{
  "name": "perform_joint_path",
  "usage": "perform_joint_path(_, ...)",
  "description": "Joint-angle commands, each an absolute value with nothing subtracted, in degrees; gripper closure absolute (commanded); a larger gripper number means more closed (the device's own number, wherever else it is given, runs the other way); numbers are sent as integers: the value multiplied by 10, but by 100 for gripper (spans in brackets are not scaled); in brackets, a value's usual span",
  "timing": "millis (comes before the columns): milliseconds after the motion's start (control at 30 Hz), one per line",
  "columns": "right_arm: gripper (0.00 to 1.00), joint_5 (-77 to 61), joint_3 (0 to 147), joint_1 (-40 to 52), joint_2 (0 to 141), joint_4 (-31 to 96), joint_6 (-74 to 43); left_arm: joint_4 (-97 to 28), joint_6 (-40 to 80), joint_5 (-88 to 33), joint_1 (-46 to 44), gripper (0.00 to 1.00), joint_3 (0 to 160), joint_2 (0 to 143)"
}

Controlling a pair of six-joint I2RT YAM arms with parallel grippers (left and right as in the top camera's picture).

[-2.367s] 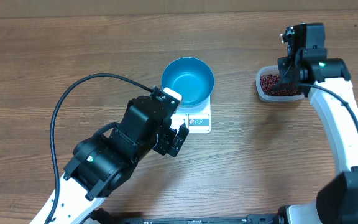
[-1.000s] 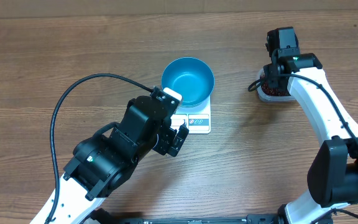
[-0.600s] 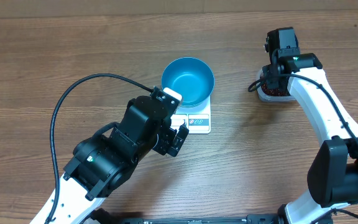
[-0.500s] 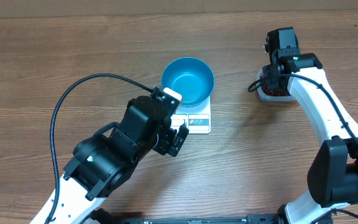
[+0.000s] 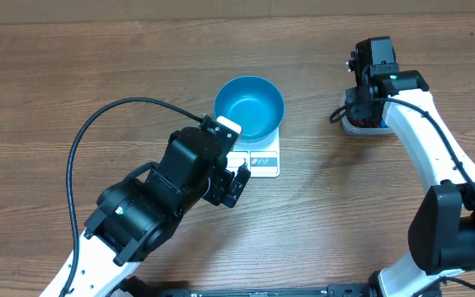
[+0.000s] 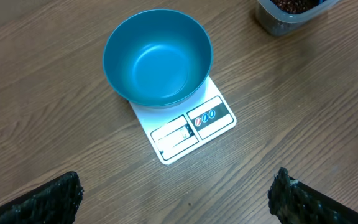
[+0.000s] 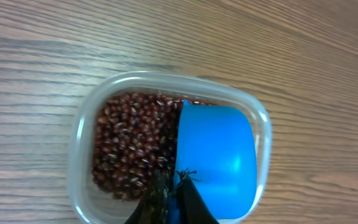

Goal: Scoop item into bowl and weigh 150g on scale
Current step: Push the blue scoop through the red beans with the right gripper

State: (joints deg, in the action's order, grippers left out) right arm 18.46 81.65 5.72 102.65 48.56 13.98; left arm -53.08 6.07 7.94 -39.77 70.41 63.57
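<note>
white arms [image 5: 437, 161]; black wrists; black cable [image 5: 143, 101]

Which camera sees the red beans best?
The right wrist camera: it looks straight down on the beans, filling the tub beside the blue scoop. Overhead shows only a red sliver; the left wrist view cuts them off at its top edge.
</note>
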Motion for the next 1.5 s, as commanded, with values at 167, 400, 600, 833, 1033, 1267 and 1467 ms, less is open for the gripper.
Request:
perform_joint_path(167,96,131,827,56,1029,497,133,-529,69,72,-397,1,697,637)
perform_joint_path(400,96,123,817,56,1029,496,133,-529,69,72,-397,0,697,637)
perform_joint_path(600,96,116,817,55,1029,495,133,-529,69,72,-397,0,697,637)
perform_joint_path(833,96,57,817,39,1029,485,126,-529,69,72,-397,0,697,637)
perform_joint_path(1033,96,-27,817,0,1029,483,115,-529,69,72,-397,1,697,637)
perform_joint_path(1267,96,-110,817,-44,1029,488,116,-529,69,72,-397,0,697,637)
perform_joint_path(1467,96,-121,817,-50,1029,498,116,-529,69,72,-397,0,697,637)
